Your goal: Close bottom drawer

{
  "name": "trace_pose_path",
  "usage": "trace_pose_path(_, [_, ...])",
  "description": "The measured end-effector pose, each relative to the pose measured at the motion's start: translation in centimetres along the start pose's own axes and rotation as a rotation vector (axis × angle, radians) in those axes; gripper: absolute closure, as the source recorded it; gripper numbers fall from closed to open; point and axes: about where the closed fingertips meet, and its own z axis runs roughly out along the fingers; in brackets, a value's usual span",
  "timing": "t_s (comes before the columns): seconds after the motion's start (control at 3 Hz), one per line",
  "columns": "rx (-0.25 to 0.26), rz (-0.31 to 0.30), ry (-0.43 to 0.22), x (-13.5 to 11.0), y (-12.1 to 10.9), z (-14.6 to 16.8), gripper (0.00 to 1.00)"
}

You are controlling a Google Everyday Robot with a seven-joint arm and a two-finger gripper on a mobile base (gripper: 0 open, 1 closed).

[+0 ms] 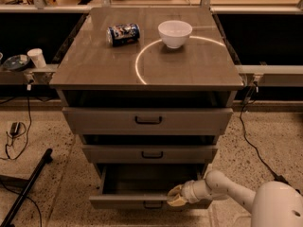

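Note:
The bottom drawer (118,201) of the grey-brown cabinet stands pulled out, its plain box interior showing and its small black handle (152,205) at the lower edge of the view. My gripper (174,196) reaches in from the lower right on a white arm. Its tan fingertips rest against the top rim of the drawer's front panel, right of the handle.
Two wider drawers (147,120) sit above, slightly out. On the cabinet top (189,65) stand a white bowl (175,33) and a blue can (123,33) lying on its side. A black pole (26,188) and cables lie on the floor at left. A cable (251,141) trails at right.

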Motion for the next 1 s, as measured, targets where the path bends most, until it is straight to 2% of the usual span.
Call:
trace_pose_path(0.67, [-0.019,0.009,0.003,-0.3,0.4,0.0,1.0])
trace_pose_path(1.0, [-0.009,0.012,0.009,-0.2,-0.6,-0.1,1.0])
